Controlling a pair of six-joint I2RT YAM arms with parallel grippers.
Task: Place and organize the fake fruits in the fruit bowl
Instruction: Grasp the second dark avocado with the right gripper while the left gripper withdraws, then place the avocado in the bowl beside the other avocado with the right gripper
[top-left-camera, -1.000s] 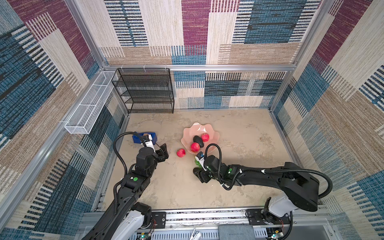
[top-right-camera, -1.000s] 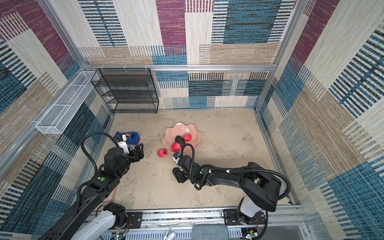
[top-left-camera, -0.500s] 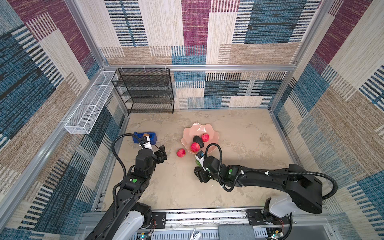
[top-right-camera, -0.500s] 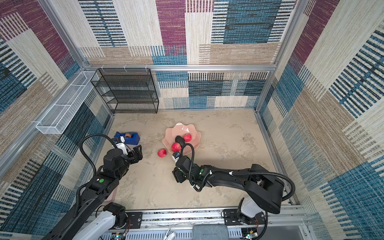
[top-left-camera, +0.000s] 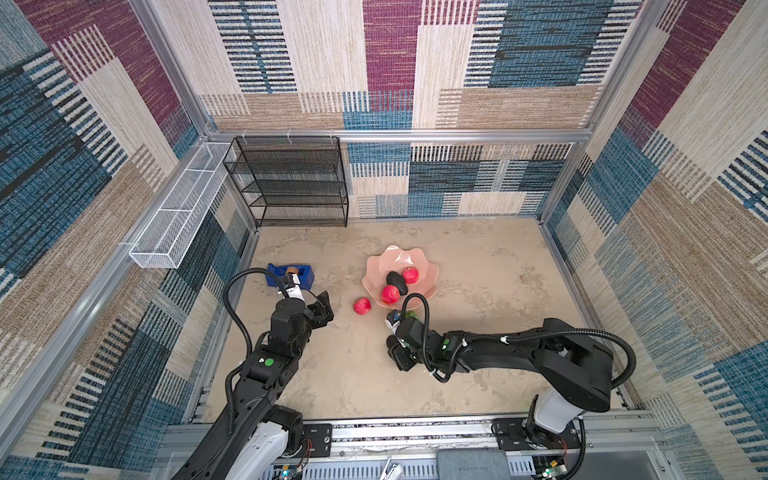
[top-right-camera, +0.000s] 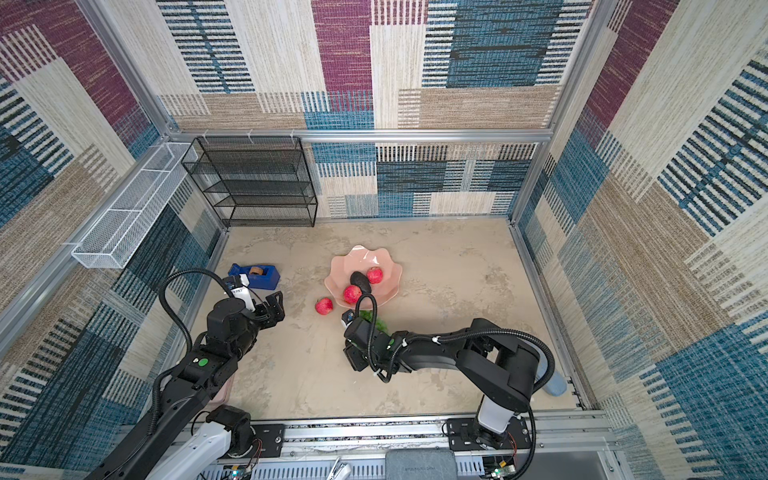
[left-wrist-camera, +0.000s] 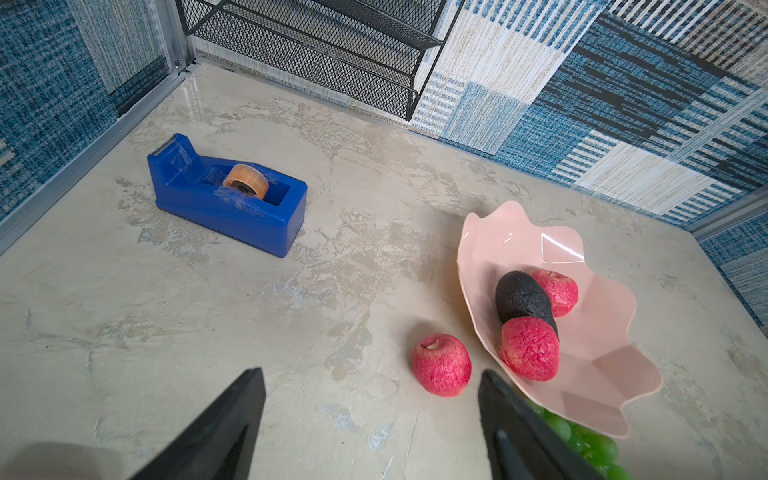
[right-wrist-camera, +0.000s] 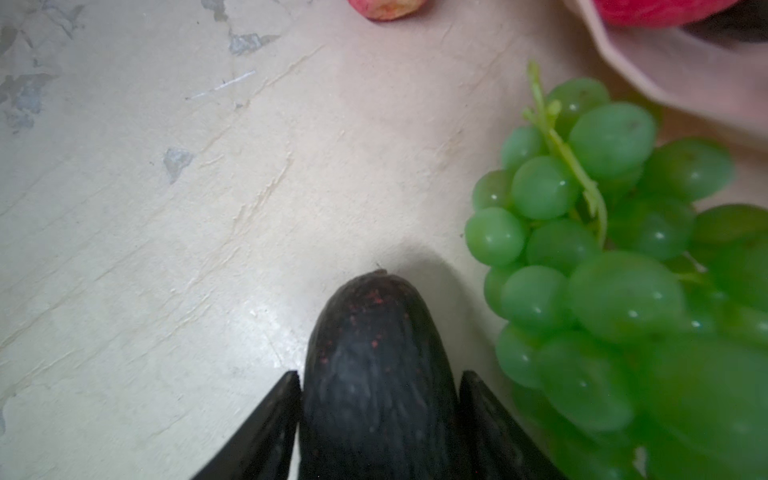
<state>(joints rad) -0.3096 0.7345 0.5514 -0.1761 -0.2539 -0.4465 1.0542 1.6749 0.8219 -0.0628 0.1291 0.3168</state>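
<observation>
Compared with a second ago, the right arm's elbow is sitting nearer the middle, and the right gripper (top-left-camera: 397, 353) is lying slightly closer to the near edge. Fruit and bowl are lying where they were.

In both top views the bowl (top-left-camera: 395, 254) is standing mid-table, holding two apples (top-left-camera: 410, 275) and the bowl avocado (top-left-camera: 394, 280) between them. A loose apple (top-left-camera: 362, 306) is resting on the table just beside the bowl's rim, on its left. The grapes (top-right-camera: 376, 322) are peeking out near the bowl's front edge, partly hidden by the right arm's cable. The right gripper is lying low on the table just in front of the grapes, and its grip cannot be told from above. The left gripper (top-left-camera: 326, 309) is hanging between the dispenser (top-left-camera: 291, 276) and the loose apple, touching neither.

In the left wrist view the left gripper (left-wrist-camera: 370, 372) is showing its fingers spread wide and holding nothing. The loose apple (left-wrist-camera: 441, 365) is lying just ahead, near one fingertip. The bowl (left-wrist-camera: 519, 232) is sitting beyond it, with the grapes (left-wrist-camera: 582, 440) tucked against its rim. The dispenser (left-wrist-camera: 224, 203) is standing well apart.

In the right wrist view the right gripper (right-wrist-camera: 379, 374) is pinching the avocado (right-wrist-camera: 374, 332), both fingers pressing its sides, its tip pointing forward over the table. The grapes (right-wrist-camera: 582, 270) are lying just beside it, and the bowl (right-wrist-camera: 685, 70) is showing at the corner.
</observation>
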